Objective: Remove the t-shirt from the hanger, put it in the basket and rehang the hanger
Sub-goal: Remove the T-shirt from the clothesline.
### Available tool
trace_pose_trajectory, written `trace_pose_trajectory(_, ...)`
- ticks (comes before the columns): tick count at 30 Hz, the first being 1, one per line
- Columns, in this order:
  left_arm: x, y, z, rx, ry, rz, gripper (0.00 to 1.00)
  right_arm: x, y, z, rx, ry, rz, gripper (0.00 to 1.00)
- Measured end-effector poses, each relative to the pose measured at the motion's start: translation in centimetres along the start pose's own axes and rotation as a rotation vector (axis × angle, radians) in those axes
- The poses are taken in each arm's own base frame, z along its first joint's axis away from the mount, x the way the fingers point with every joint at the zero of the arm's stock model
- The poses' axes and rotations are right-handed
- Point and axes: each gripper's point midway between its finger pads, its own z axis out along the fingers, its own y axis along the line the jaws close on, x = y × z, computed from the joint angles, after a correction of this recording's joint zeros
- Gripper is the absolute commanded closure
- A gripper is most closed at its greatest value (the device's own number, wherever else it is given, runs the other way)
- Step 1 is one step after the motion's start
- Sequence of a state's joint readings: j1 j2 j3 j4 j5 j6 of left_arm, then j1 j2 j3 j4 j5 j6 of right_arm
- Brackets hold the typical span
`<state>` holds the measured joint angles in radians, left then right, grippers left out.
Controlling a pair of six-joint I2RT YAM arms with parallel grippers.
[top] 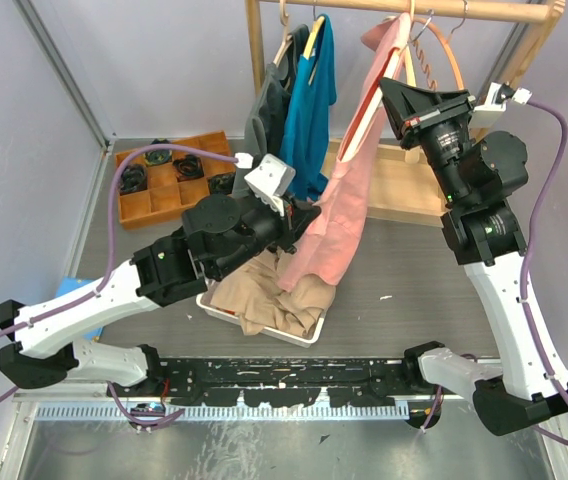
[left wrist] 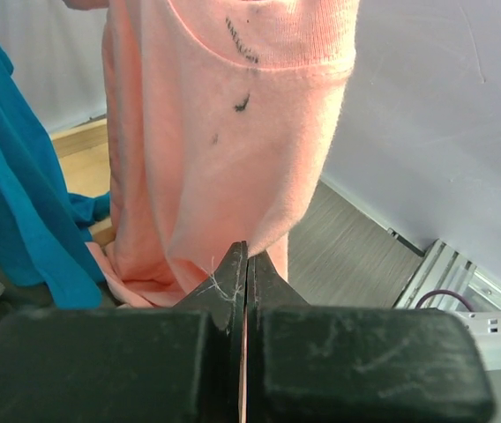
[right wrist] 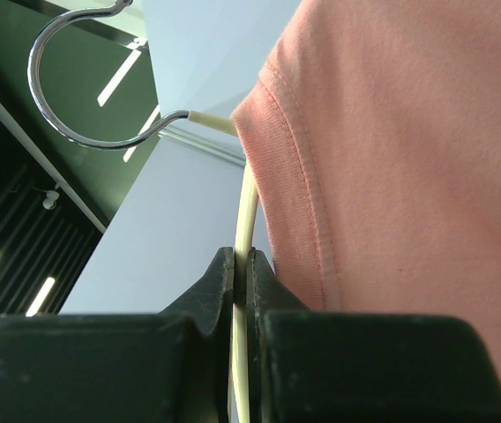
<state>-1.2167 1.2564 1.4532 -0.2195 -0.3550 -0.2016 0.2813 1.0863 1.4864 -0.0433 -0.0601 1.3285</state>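
With the pink t-shirt [top: 339, 200] draped on the hanger [right wrist: 247, 198] up by the rail [top: 464, 10], the left end effector [left wrist: 246, 264] pinching its side and the right end effector [right wrist: 243, 264] pinching the hanger's arm, a hard downward tug may twist the thin hanger out of that grip.

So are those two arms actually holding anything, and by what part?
The left pincer pinches the pink t-shirt at its side; the right pincer grips the cream hanger by its arm.
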Motion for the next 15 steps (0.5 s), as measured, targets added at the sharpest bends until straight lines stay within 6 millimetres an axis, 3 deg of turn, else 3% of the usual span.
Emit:
trace_pose_trajectory(7,0.7,-0.2,-1.6,0.029,0.025,-0.05,1.0,-0.1,-0.1,0.0,0.005,-0.008,0.007,0.99)
trace_pose_trajectory(15,3.9,-0.2,-3.4,0.049,0.097,-0.109,1.0,0.2,-0.6,0.9,0.01,0.001,0.033,1.0)
